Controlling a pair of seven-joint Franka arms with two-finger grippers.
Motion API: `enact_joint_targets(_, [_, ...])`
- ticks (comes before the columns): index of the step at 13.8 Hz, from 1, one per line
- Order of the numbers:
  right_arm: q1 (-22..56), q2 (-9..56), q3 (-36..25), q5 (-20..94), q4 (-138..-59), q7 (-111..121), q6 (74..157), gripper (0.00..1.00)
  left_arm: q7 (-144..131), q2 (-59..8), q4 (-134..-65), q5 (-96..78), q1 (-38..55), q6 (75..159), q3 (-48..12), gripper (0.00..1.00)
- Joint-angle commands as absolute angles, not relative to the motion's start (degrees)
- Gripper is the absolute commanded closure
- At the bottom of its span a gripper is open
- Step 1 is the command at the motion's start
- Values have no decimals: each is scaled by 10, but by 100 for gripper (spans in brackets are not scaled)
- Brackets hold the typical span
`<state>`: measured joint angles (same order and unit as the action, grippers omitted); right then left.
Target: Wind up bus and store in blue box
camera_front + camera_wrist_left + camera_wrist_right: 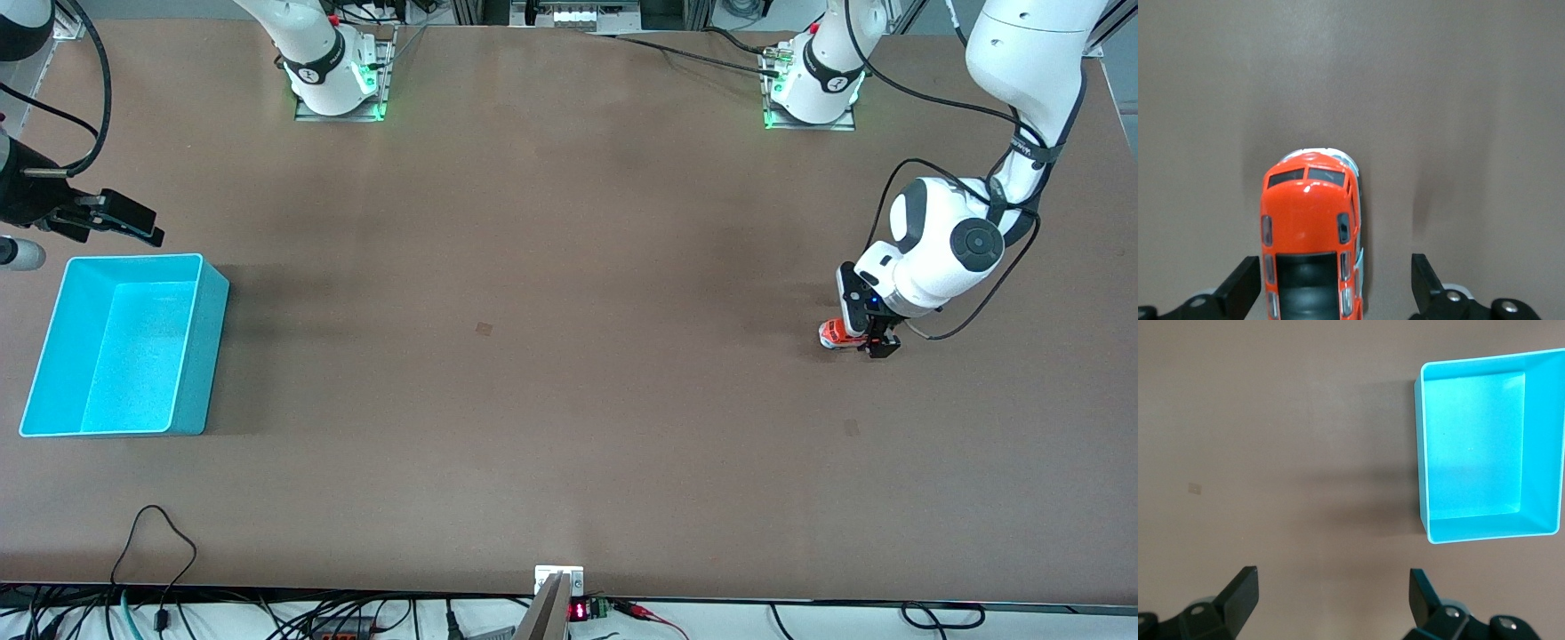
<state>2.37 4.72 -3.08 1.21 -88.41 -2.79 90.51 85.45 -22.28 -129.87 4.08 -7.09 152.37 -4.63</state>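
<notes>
Left gripper point(867, 342) is down at the table point(569, 356) w/ its fingers spread wide, straddling the bus point(834, 334). From the left wrist view the bus point(1310, 233) sits betw. the two fingertips point(1241, 288), close against one and w/ a clear gap to the other, so nothing's clamped yet. Fingers open, no grip.

Bus is on the tabletop toward the left arm's end, all wheels down as far as I can tell, orange top w/ dark roof panel, pale lower body poking out at the nose. Upright, not tipped.

Progress, as I read it: very early. Bus isn't held or lifted, and I can't tell from here whether it's been wound at all. Looks like the approach for a first grasp. Still to do: close on it, wind it (prob. dragging it back along the table or using both grippers, just a guess), carry it the length of the table, drop it in.

Blue box point(124, 347) is well apart from the bus, at the right arm's end of the table, open side up and nothing in it; right wrist view shows its bare floor point(1481, 443).

Right gripper point(111, 218) hangs in the air just off the box's rim, at the edge toward the robots' bases, fingers open too and holding nothing. That arm is waiting.

Big stretch of bare table betw. bus and box, so the carry or hand-over is the long bit left.
</notes>
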Motion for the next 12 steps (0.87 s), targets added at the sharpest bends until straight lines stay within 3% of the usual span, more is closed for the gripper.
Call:
enact_joint_targets(1, [21,47,-30,7,-878,-27,896,0,880,-214,-1301,54,-79,1528,-50,29])
enact_joint_targets(4, [21,47,-30,7,-878,-27,896,0,881,-214,-1301,54,-79,1536,-50,49])
enact_joint_targets(6, [21,47,-30,7,-878,-26,896,0,880,-214,-1301,54,-79,1541,-50,55])
enact_joint_targets(12, [21,47,-30,7,-878,-26,896,0,872,-221,-1302,53,-79,1521,-50,55])
